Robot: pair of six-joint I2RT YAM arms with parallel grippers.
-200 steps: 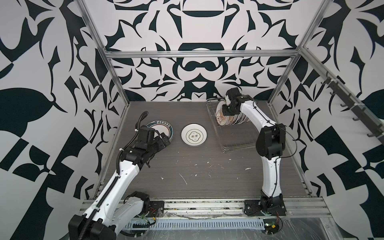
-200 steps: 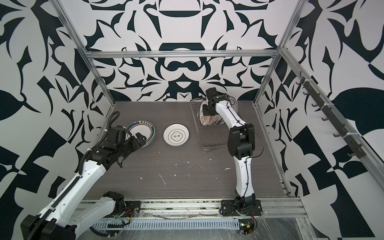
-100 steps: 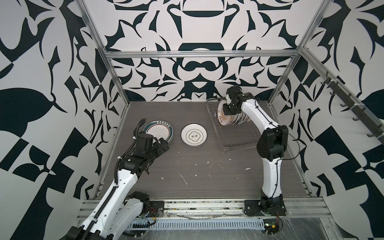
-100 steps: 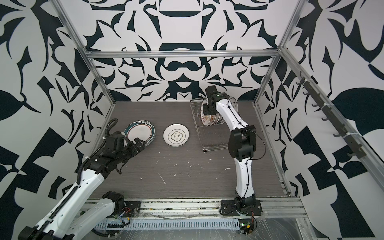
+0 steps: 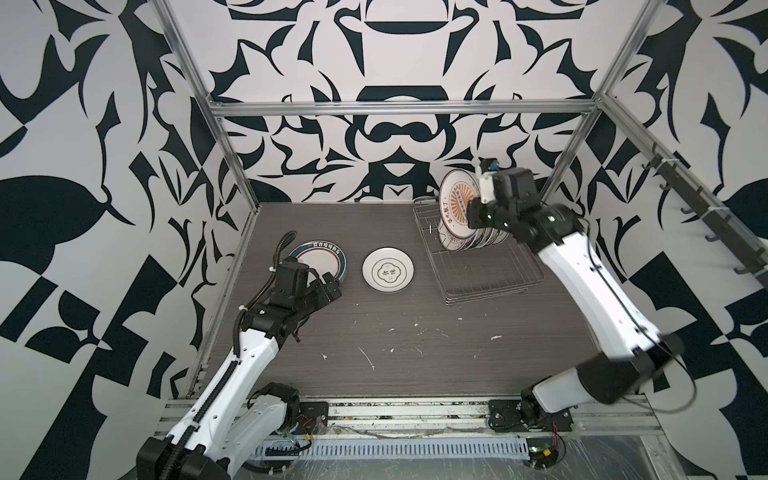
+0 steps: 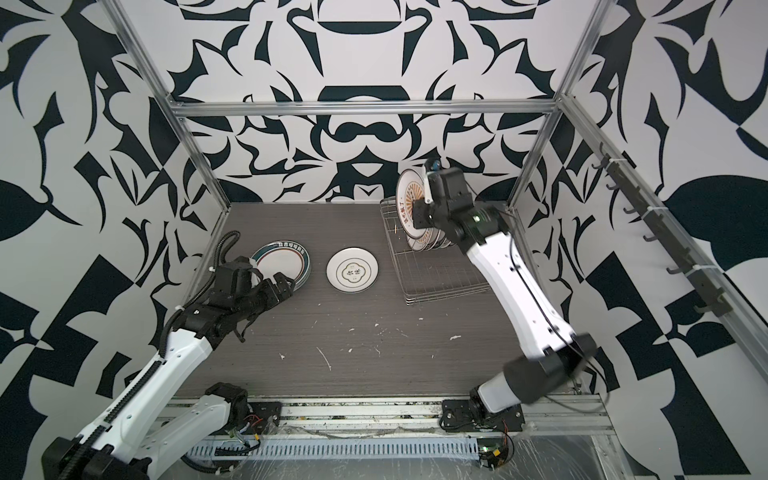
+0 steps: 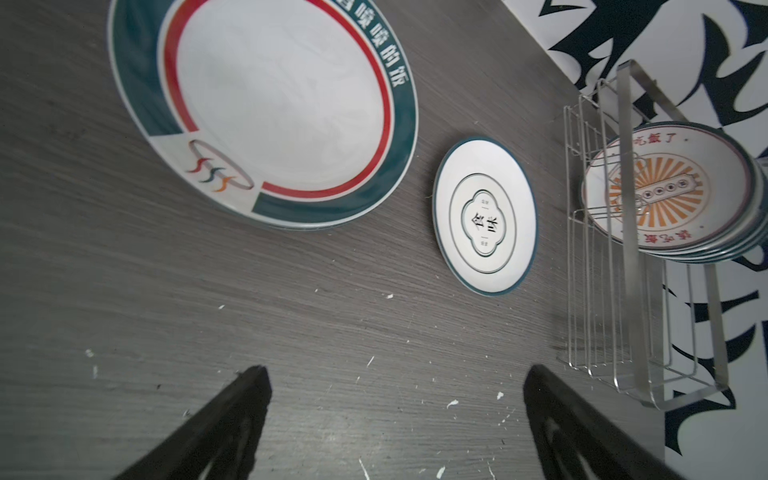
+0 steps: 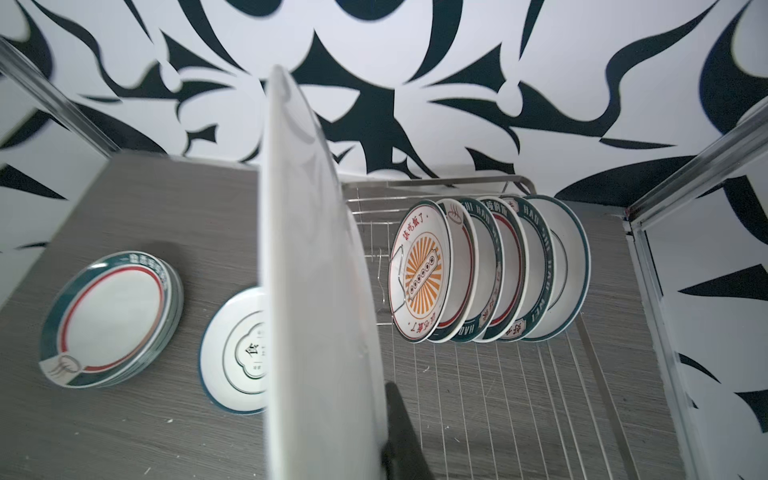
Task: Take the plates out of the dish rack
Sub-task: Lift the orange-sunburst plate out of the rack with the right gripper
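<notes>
Gripping a sunburst plate on edge, evidently to clear the prongs, the right gripper holds it above the rack at 2 o'clock, where more plates stand, while the left gripper hovers wide open by the stack at 10 o'clock.

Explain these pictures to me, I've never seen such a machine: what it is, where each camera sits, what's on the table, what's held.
Two white robot arms stand at a table, each ending in a two-fingered claw. Two pictures look down from above; two are taken from the wrists. On the table: a stack of big plates, one small plate, and a wire dish rack with more plates standing in it. The right claw pinches a sunburst plate by its edge, higher than those. The left claw is open and empty.
</notes>
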